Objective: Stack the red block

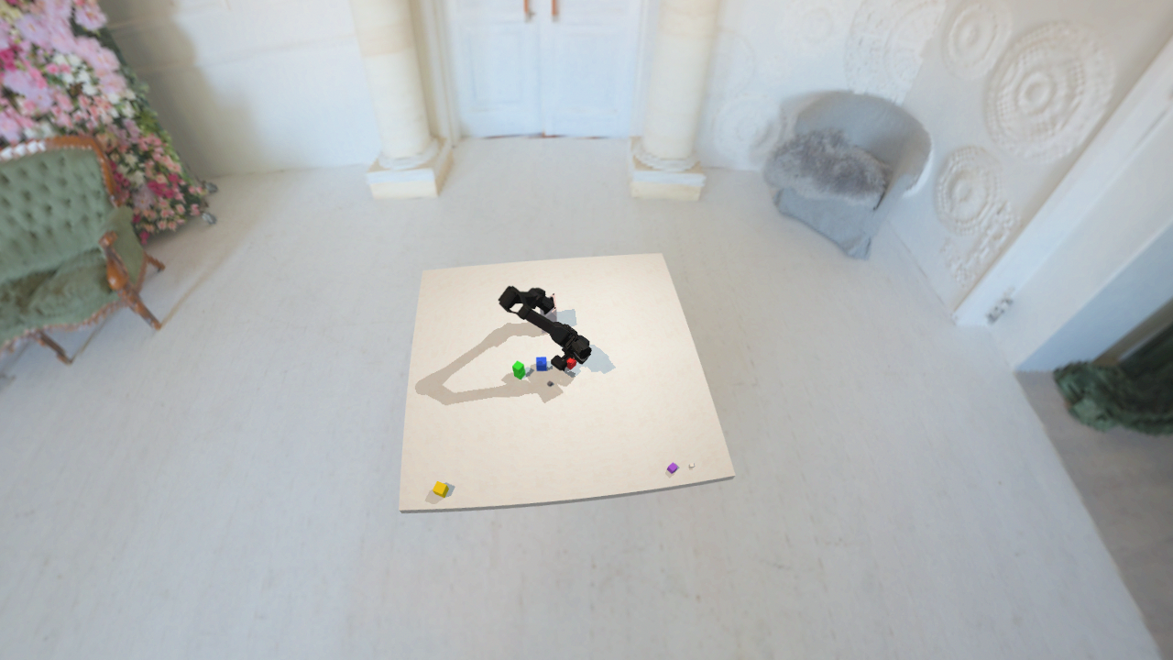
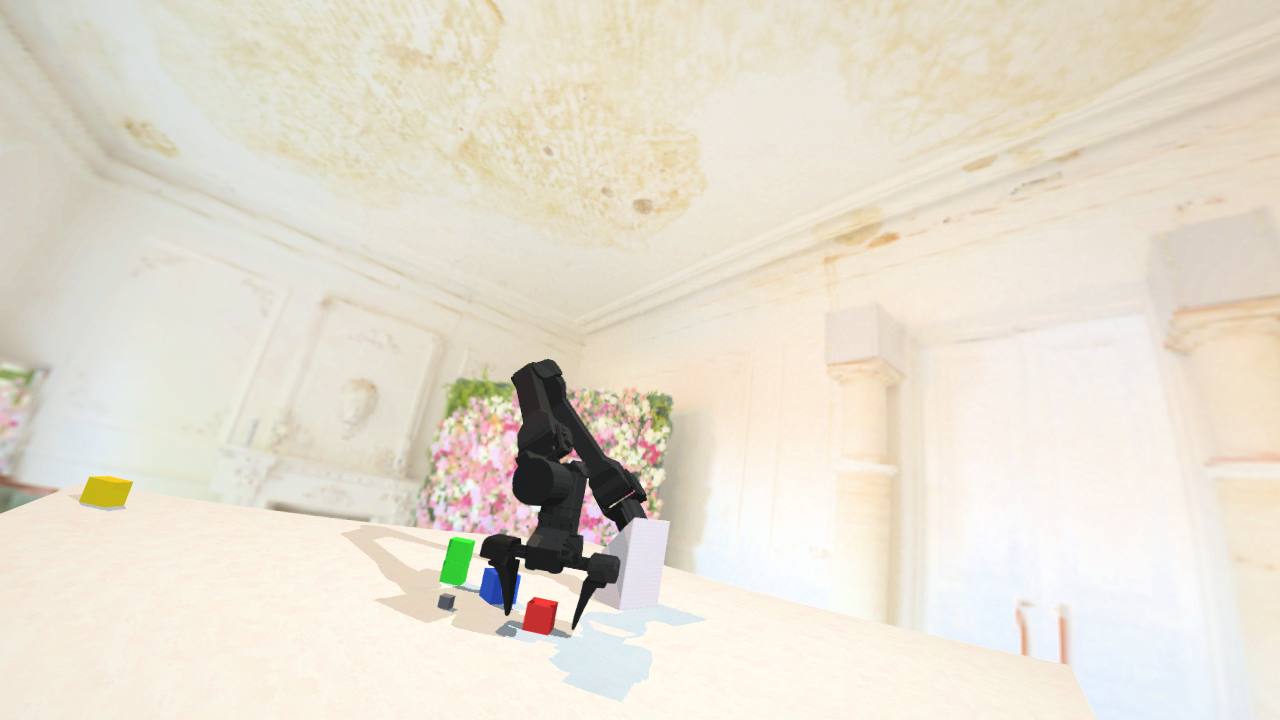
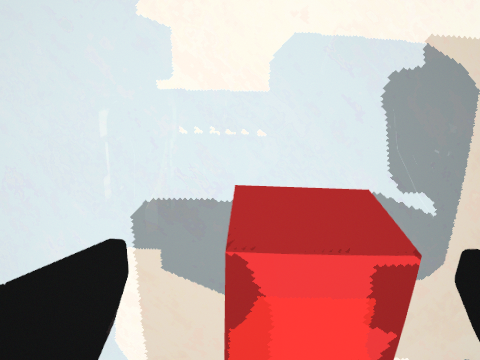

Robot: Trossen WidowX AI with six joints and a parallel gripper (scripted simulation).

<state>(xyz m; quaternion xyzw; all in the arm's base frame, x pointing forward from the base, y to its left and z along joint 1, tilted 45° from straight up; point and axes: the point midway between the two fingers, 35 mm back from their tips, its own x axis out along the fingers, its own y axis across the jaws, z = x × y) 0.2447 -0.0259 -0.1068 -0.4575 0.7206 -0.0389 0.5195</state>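
Note:
The red block [image 1: 571, 362] [image 2: 538, 617] [image 3: 320, 310] sits on the table [image 1: 574, 443]. My gripper [image 2: 541, 619] [image 3: 299, 263] is open, pointing down, with one finger on each side of the red block and a gap on both sides. In the wrist view the block is a little nearer the right finger. The green tower [image 1: 518, 370] [image 2: 456, 562] stands upright, beyond the blue block from the red one. In the top view the arm hides the fingertips.
The blue block [image 1: 541, 363] [image 2: 490, 586] stands between the red block and the tower, close to one finger. A small grey cube [image 1: 550, 383] [image 2: 445, 601] lies nearby. A yellow block [image 1: 440, 489] [image 2: 106, 491] and a purple block [image 1: 672, 467] lie near the table's edge. A pale box [image 2: 646, 564] is by the arm's base.

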